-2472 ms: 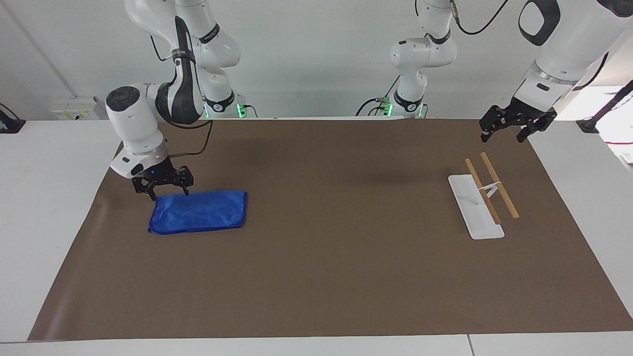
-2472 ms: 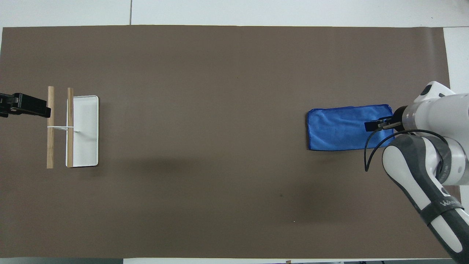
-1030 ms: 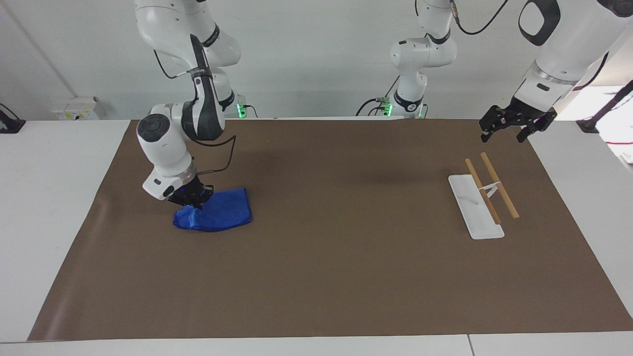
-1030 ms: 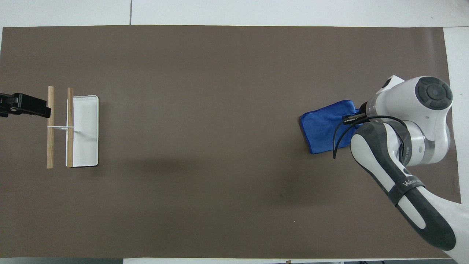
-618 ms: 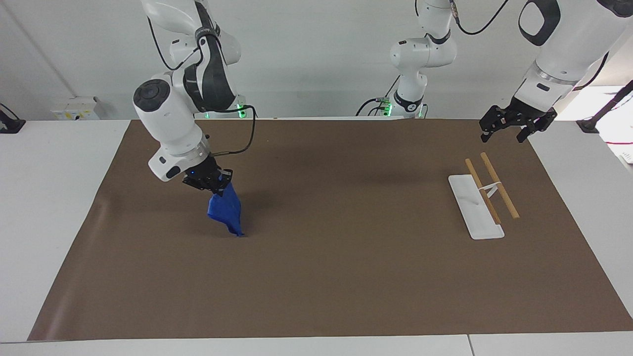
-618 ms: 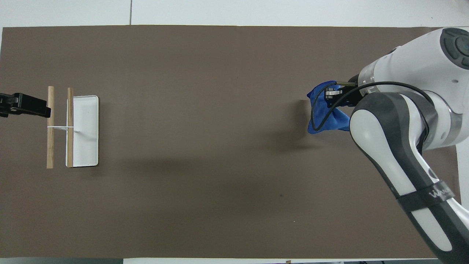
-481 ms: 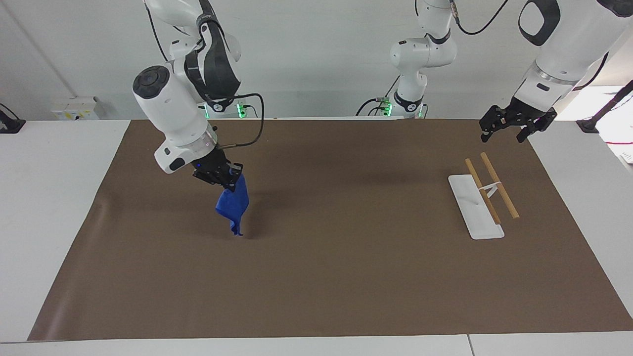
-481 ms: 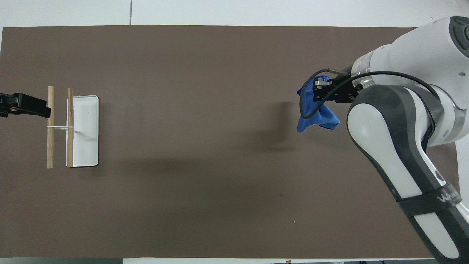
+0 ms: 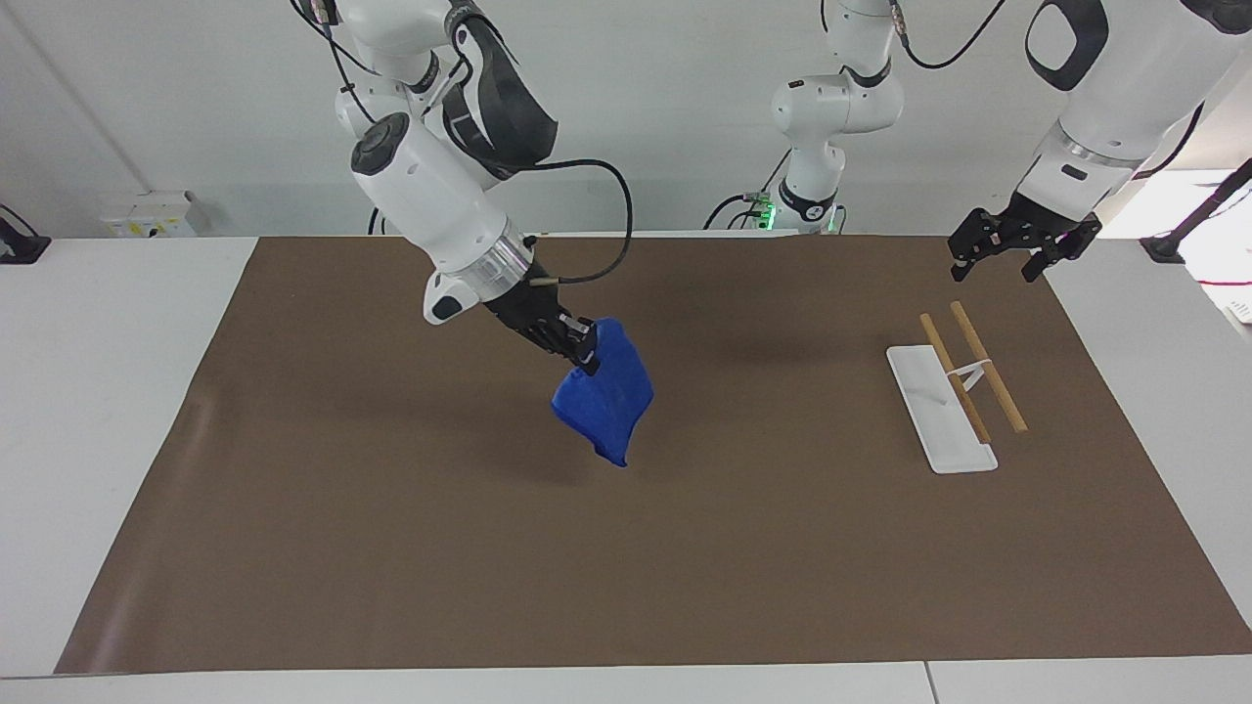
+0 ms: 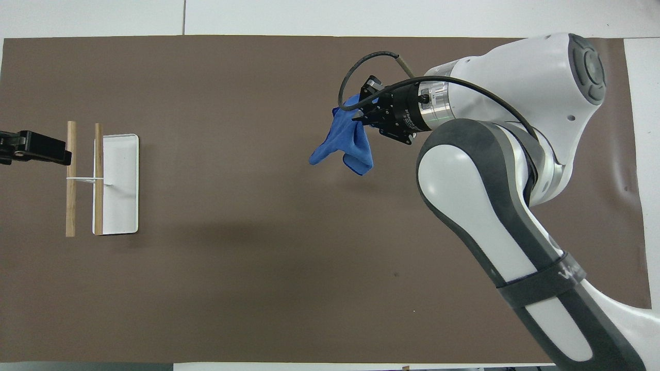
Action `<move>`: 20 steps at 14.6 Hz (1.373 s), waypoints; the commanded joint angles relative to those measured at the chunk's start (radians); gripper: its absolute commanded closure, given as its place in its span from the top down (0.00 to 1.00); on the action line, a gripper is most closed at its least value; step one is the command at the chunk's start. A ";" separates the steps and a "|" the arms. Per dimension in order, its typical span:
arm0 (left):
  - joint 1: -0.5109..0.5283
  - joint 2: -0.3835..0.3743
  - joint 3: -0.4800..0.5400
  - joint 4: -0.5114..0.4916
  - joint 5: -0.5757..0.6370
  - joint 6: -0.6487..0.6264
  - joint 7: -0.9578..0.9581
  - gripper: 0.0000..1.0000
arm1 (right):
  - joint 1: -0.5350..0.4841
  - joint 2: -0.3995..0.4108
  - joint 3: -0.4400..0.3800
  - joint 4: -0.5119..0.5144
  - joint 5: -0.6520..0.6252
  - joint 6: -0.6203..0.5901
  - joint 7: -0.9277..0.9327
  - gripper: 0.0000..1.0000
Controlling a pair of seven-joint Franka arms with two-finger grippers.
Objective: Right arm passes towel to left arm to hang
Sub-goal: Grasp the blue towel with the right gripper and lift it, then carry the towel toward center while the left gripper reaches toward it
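My right gripper [image 9: 583, 350] is shut on the blue towel [image 9: 604, 398] and holds it up in the air over the middle of the brown mat; the cloth hangs bunched below the fingers and clear of the mat. In the overhead view the right gripper [image 10: 362, 112] and the towel [image 10: 345, 141] show over the mat's middle. My left gripper [image 9: 1007, 256] hangs open and empty over the mat's edge at the left arm's end, close to the rack, and waits; only its tip [image 10: 64, 152] shows in the overhead view.
A white tray base [image 9: 934, 411] with a small rack of two wooden rails [image 9: 988, 367] stands toward the left arm's end; it also shows in the overhead view [image 10: 121, 206]. The brown mat [image 9: 626, 548] covers the white table.
My right gripper closed on the towel's edge, lifted it off the mat and carried it from the right arm's end to over the mat's middle. The left arm has not moved.
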 commanded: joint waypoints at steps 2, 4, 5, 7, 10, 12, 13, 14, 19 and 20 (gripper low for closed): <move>-0.007 -0.017 -0.001 -0.008 0.018 -0.063 -0.001 1.00 | 0.033 0.008 -0.001 0.016 0.131 0.076 0.137 0.00; -0.006 -0.017 -0.002 -0.006 0.015 -0.061 -0.002 1.00 | 0.083 0.008 -0.001 0.000 0.187 0.157 0.208 0.00; -0.009 -0.020 -0.004 -0.009 0.012 -0.062 -0.007 1.00 | 0.109 0.008 -0.001 -0.005 0.211 0.183 0.244 0.00; -0.010 -0.026 -0.005 -0.030 -0.023 -0.045 -0.066 1.00 | 0.142 0.008 -0.001 -0.008 0.251 0.222 0.316 0.00; -0.010 -0.030 -0.004 -0.084 -0.129 0.016 -0.226 1.00 | 0.169 0.010 -0.001 -0.013 0.331 0.279 0.378 0.00; -0.012 -0.032 -0.004 -0.145 -0.210 0.082 -0.368 1.00 | 0.174 0.010 -0.001 -0.013 0.377 0.300 0.383 0.00; -0.025 -0.037 -0.005 -0.178 -0.241 0.126 -0.449 1.00 | 0.180 0.010 -0.001 -0.011 0.382 0.308 0.384 0.00; -0.041 -0.040 -0.005 -0.210 -0.270 0.163 -0.535 1.00 | 0.203 0.013 -0.001 -0.013 0.386 0.328 0.393 0.00; -0.145 -0.047 -0.005 -0.300 -0.391 0.304 -0.986 1.00 | 0.240 0.037 -0.001 -0.010 0.389 0.411 0.421 0.00; -0.168 -0.049 -0.005 -0.320 -0.391 0.339 -1.081 1.00 | 0.243 0.037 -0.001 -0.010 0.388 0.412 0.420 0.00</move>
